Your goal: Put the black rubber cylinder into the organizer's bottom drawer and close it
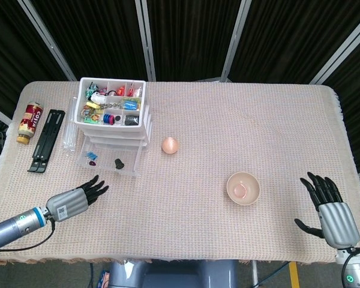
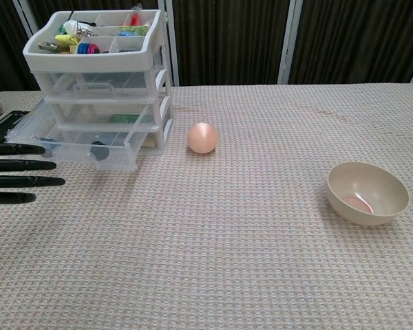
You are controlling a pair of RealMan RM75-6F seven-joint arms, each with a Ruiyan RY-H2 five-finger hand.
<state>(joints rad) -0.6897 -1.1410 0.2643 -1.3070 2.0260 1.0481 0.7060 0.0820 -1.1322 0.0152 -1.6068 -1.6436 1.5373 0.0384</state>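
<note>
The black rubber cylinder [image 1: 118, 162] [image 2: 100, 150] lies inside the organizer's bottom drawer [image 1: 108, 161] [image 2: 117, 159], which is pulled out toward me. The white organizer [image 1: 112, 114] [image 2: 100, 82] stands at the table's far left. My left hand [image 1: 78, 200] [image 2: 17, 183] hovers open in front of the drawer, fingers straight and pointing toward it, a short gap apart from its front wall. My right hand [image 1: 329, 206] rests open near the table's front right corner, empty, seen only in the head view.
A peach ball [image 1: 170, 144] [image 2: 202, 137] sits just right of the organizer. A beige bowl [image 1: 243, 188] [image 2: 367, 193] stands at centre right. A black folded stand [image 1: 47, 139] and a red can [image 1: 29, 122] lie left of the organizer.
</note>
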